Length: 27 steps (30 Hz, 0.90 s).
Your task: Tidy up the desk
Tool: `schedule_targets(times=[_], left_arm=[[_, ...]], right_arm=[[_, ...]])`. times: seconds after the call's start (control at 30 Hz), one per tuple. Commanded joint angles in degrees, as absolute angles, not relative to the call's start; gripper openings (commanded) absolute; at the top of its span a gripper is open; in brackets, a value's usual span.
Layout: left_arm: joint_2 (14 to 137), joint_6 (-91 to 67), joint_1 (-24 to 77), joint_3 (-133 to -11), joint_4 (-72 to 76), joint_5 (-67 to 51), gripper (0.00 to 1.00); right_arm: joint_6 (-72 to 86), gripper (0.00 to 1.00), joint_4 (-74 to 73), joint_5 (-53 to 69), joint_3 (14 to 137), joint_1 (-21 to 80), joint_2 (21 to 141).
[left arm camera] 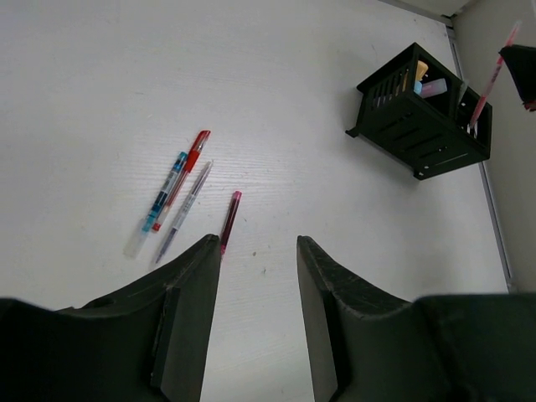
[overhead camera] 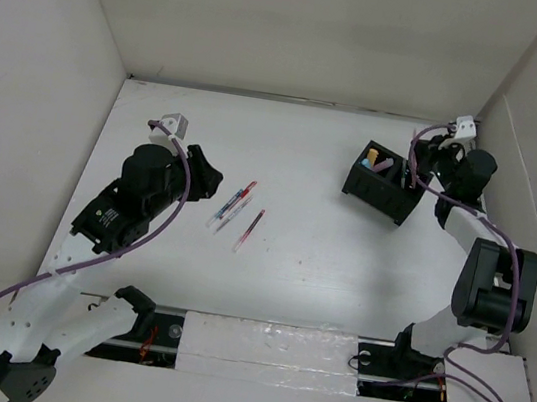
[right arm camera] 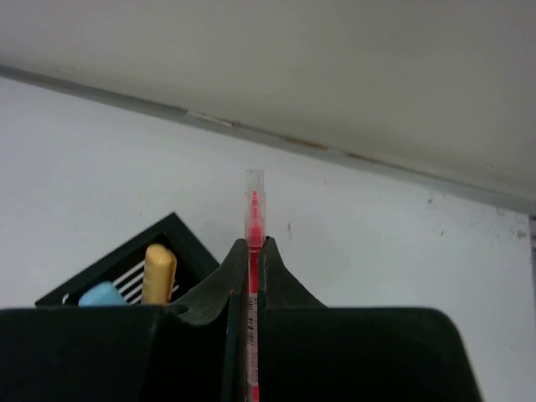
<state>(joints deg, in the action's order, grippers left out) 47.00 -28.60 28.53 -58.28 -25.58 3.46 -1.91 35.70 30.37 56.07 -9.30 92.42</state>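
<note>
Trainee: Grip of right gripper point(right arm camera: 252, 248)?

Instructor: Clamped on red pen point(right arm camera: 253, 209), held upright, tip above the jaws. Just below and left of the gripper, black box point(right arm camera: 172, 230), yellow stick point(right arm camera: 157, 272) inside.

Trainee: Next move?

Instructor: Probably: open the jaws and release the pen, its lower end already in the box's compartment.

Trainee: State of left gripper point(left arm camera: 258, 244)?

Instructor: Partly open, empty, above the desk point(left arm camera: 100, 75); loose pens point(left arm camera: 186, 209) ahead and to its left, lying on that desk, well apart from the box.
</note>
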Motion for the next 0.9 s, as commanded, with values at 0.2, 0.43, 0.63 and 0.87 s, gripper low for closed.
schedule_targets(times=[0.2,0.43,0.63,0.87], left_arm=[[46.7,-28.4,28.7,-61.0,-23.6,3.7,0.42],[46.9,-27.2,28.7,-62.4,-22.9,3.9,0.45],[45.5,-27.1,28.7,-61.9,-22.9,3.9,0.44],[44.4,-26.8,28.7,-60.7,-24.3,3.6,0.09]], right_arm=[[-2.0,0.46,38.5,28.7,49.2,-9.5,85.7],[-5.7,0.43,23.6,23.3,56.5,-3.2,77.3],[-4.5,0.00,11.7,9.2,53.6,15.8,73.9],[8.2,0.43,4.0,-4.9,54.5,37.9,86.0]])
